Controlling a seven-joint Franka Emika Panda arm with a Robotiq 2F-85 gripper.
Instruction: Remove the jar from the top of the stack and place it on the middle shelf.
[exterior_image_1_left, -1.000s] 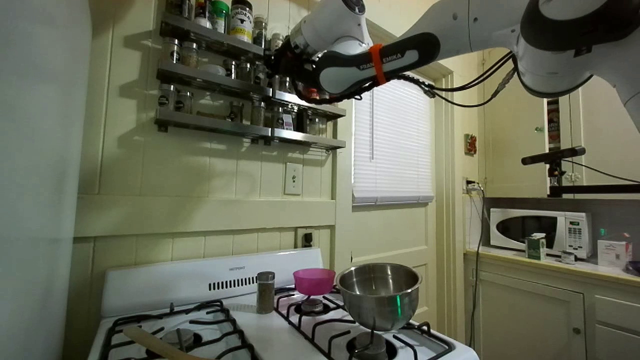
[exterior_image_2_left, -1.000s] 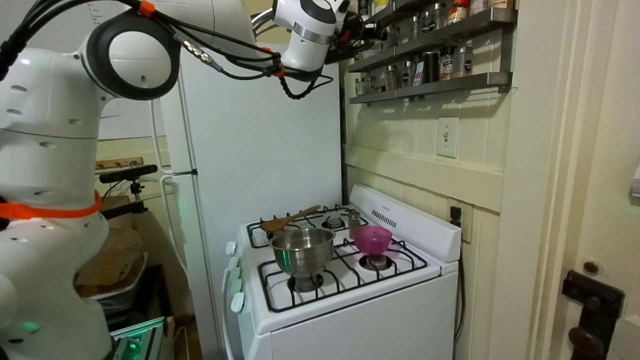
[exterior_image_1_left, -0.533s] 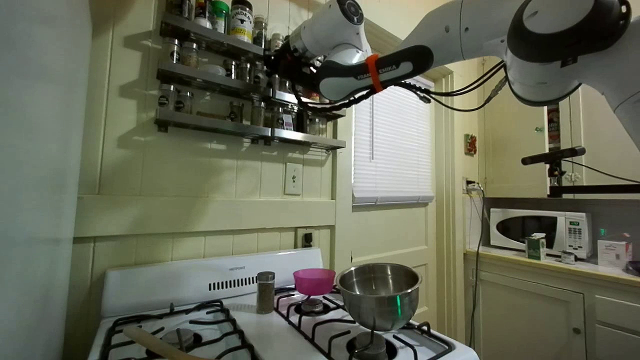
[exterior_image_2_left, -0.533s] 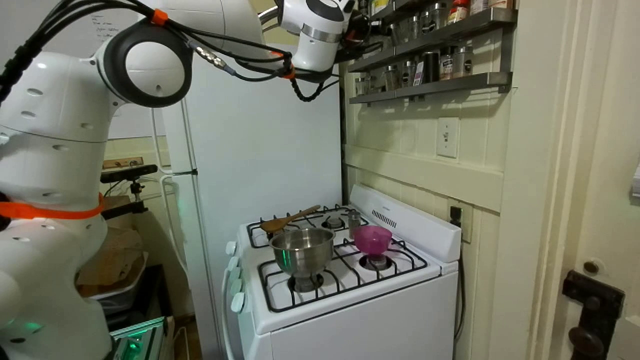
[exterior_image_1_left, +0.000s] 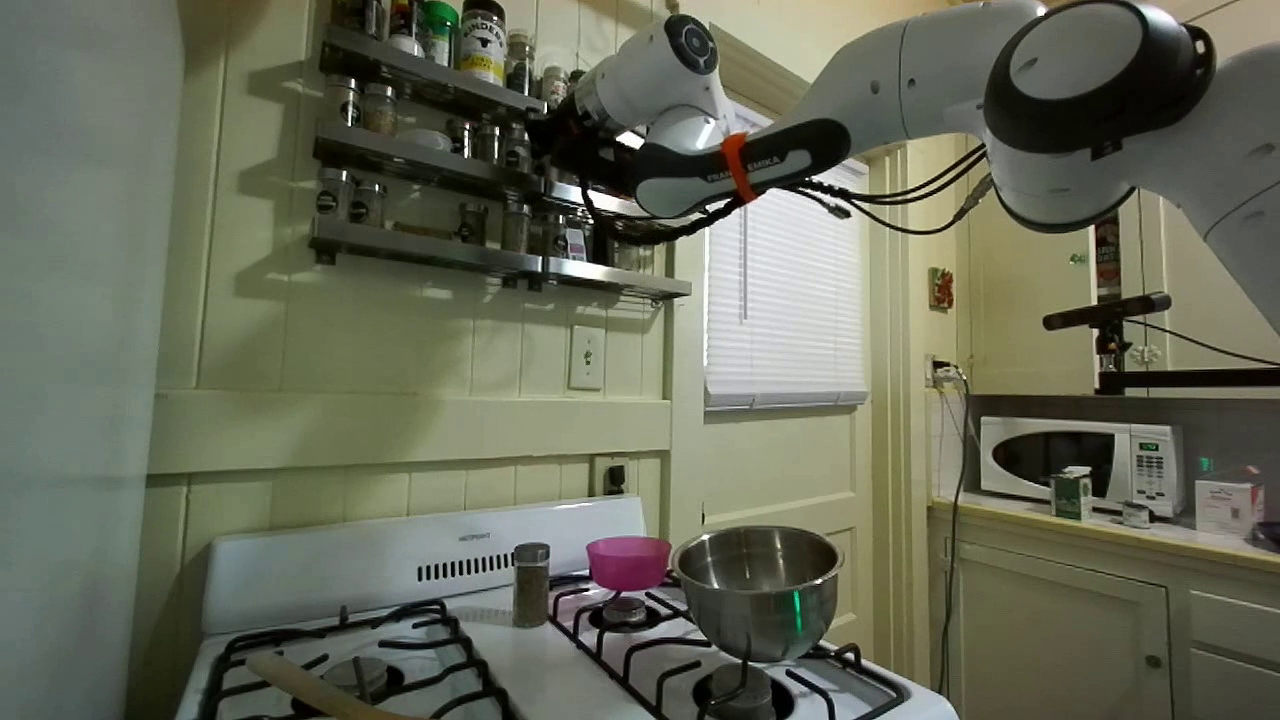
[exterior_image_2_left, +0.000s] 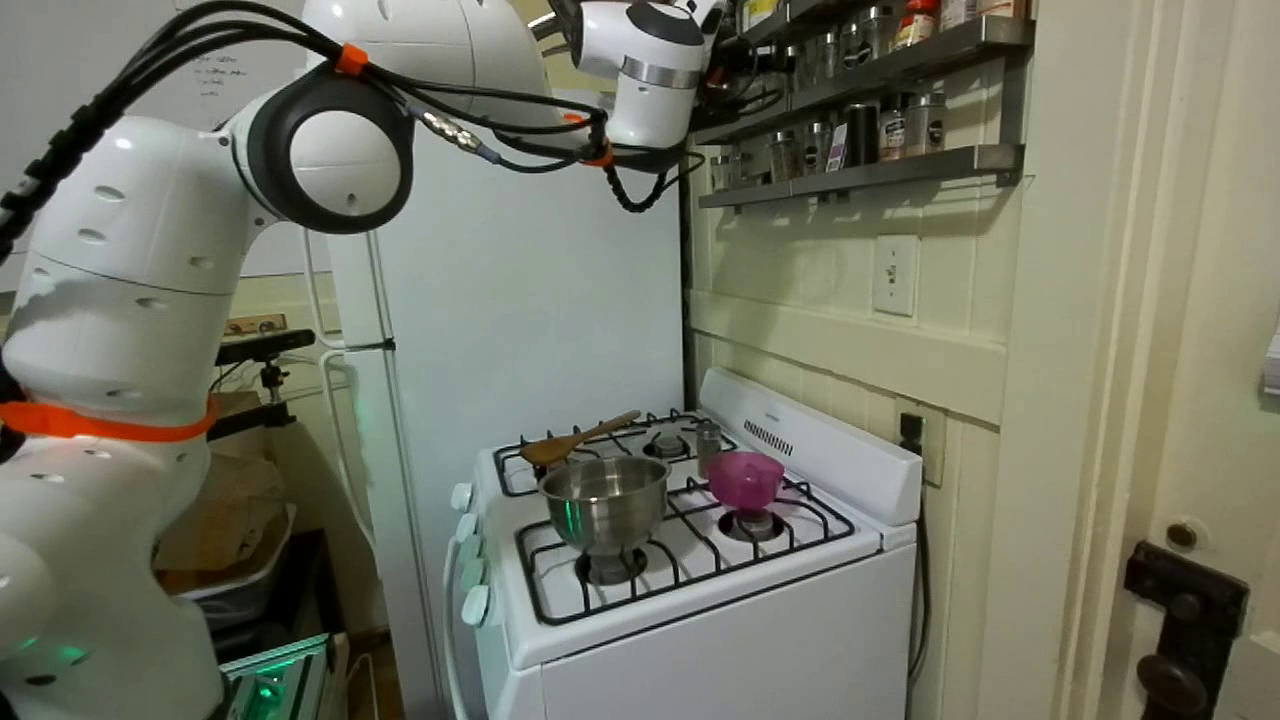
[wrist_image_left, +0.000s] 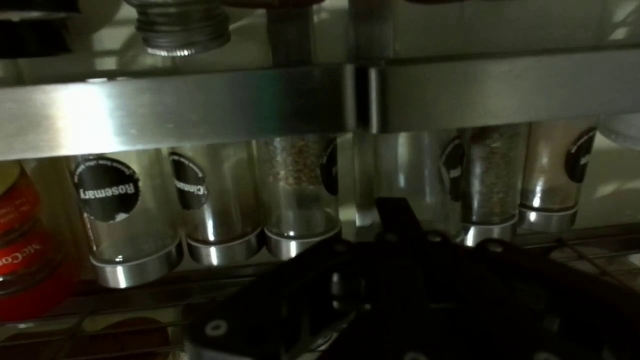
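Note:
A slim spice jar (exterior_image_1_left: 531, 592) with a darker cap stands upright on the stove, with no second jar on it; it also shows in an exterior view (exterior_image_2_left: 708, 455). The middle shelf (exterior_image_1_left: 425, 165) is the middle ledge of the rack, also seen in an exterior view (exterior_image_2_left: 905, 62). The wrist view stands upside down and shows its rail (wrist_image_left: 200, 112). My gripper (wrist_image_left: 392, 202) is shut, holding nothing visible, in front of that shelf. A see-through jar (wrist_image_left: 400, 172) stands right behind the fingertips; its cap is hidden. I cannot tell which shelf jar is the task's.
Labelled jars such as Rosemary (wrist_image_left: 125, 230) and Cinnamon (wrist_image_left: 225, 215) crowd both sides of my fingers. The top tier (exterior_image_1_left: 430, 75) and bottom tier (exterior_image_1_left: 430, 245) run close above and below. A steel pot (exterior_image_1_left: 757, 605) and pink bowl (exterior_image_1_left: 628, 563) sit on the stove.
The arm's elbow and wrist have come down and swung towards the rack. The gripper end stays close to the middle shelf. The stove things have not moved.

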